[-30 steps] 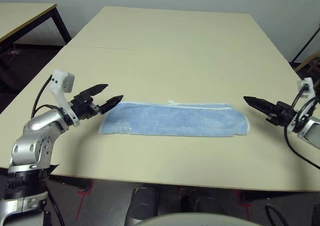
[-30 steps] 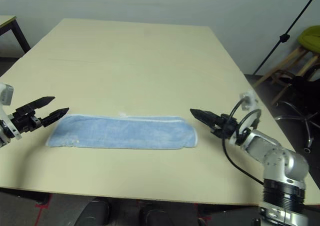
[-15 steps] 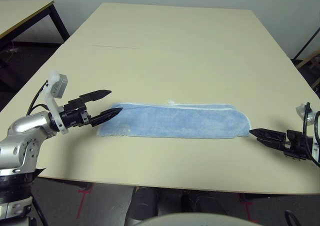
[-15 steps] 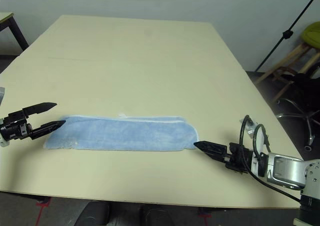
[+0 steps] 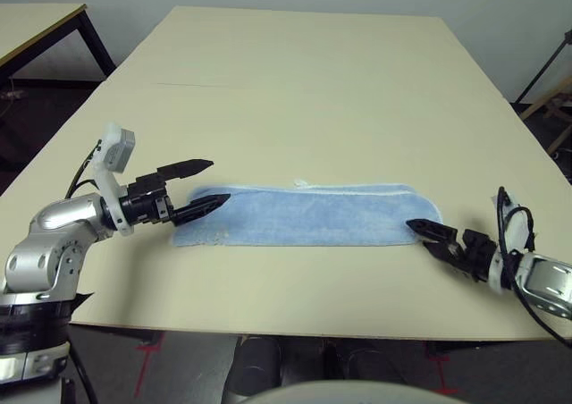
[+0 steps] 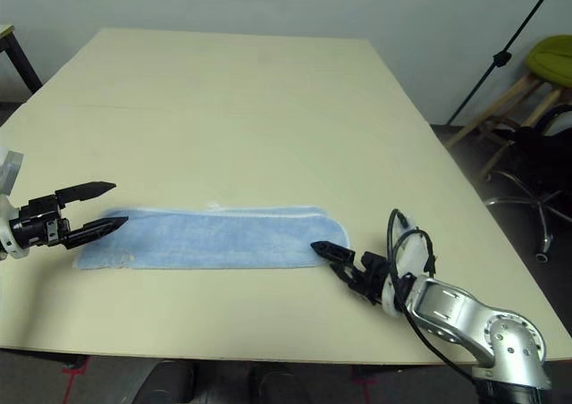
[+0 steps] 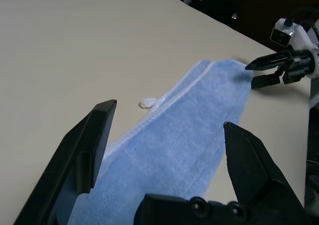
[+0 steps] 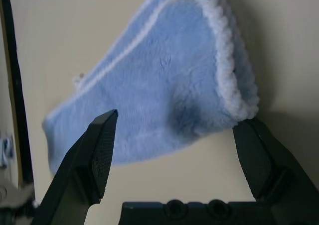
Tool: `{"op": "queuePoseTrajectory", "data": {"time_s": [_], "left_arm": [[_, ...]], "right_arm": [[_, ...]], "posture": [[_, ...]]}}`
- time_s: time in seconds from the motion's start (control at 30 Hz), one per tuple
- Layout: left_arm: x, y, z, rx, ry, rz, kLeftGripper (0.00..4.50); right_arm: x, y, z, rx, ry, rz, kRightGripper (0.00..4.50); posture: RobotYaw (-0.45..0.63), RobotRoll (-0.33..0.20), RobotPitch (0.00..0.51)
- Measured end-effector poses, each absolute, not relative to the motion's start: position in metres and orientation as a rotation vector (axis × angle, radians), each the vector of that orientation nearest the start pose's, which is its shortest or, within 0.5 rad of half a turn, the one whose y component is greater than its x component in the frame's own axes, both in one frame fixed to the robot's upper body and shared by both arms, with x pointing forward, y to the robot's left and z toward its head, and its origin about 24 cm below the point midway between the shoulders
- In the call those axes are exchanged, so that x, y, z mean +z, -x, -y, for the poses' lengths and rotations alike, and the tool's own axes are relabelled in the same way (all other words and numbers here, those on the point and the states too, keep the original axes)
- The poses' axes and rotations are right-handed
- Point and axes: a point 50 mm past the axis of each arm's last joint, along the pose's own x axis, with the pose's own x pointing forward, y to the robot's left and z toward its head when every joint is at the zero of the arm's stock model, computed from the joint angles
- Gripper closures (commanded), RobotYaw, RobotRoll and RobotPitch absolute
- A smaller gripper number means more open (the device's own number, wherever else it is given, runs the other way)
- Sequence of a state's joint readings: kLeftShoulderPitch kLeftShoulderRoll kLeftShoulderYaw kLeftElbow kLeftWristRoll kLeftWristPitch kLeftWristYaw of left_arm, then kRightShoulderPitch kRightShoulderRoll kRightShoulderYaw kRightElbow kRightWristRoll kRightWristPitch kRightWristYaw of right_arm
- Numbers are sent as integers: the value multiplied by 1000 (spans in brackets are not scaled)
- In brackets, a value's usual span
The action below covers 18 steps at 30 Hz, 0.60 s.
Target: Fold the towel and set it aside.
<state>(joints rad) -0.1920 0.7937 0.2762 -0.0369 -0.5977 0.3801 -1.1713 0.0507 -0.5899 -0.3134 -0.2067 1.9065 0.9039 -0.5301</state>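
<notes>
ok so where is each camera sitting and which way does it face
Left eye, on the head: looks down at the table and towel, with both arms in view.
Right eye: same scene, from the other eye.
Left wrist: looks along the towel between its open fingers; the right gripper is at the far end.
Right wrist: faces the towel's end between its open fingers.
All four share the towel.

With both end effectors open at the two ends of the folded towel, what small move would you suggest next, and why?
Probably close the right end effector on the near end of the towel. Its fingers already stand apart on either side of that white-stitched end in the right wrist view, yet grip nothing. The left end effector is likewise open at the far end, so a lengthwise fold seems ready to begin.
</notes>
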Motion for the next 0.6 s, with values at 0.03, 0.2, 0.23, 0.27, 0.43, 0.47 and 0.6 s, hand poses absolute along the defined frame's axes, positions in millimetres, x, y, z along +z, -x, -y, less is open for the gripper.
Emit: {"op": "queuePoseTrajectory", "data": {"time_s": [0.03,0.2,0.23,0.27,0.43,0.47,0.6], "left_arm": [[164,-252,-268,-987,-134,-69,0],[165,-253,-267,-994,-138,-64,0],[166,-254,-266,-995,-139,-62,0],[166,-254,-266,-995,-139,-62,0],[164,-253,-266,-1003,-135,-67,0],[163,-252,-267,-1005,-131,-73,0],[156,-247,-269,-1009,-113,-102,0]], "right_arm": [[95,-216,229,118,-953,-681,677],[87,-219,224,55,-949,-666,2453],[85,-219,223,37,-951,-660,2890],[83,-220,223,27,-953,-656,3254],[81,-225,220,-16,-946,-570,4474],[82,-226,220,-19,-929,-543,4474],[79,-224,226,-61,-894,-471,4474]], "posture": [[104,0,63],[102,0,64],[102,0,64],[100,0,65],[98,0,68],[98,0,68],[86,0,71]]}}
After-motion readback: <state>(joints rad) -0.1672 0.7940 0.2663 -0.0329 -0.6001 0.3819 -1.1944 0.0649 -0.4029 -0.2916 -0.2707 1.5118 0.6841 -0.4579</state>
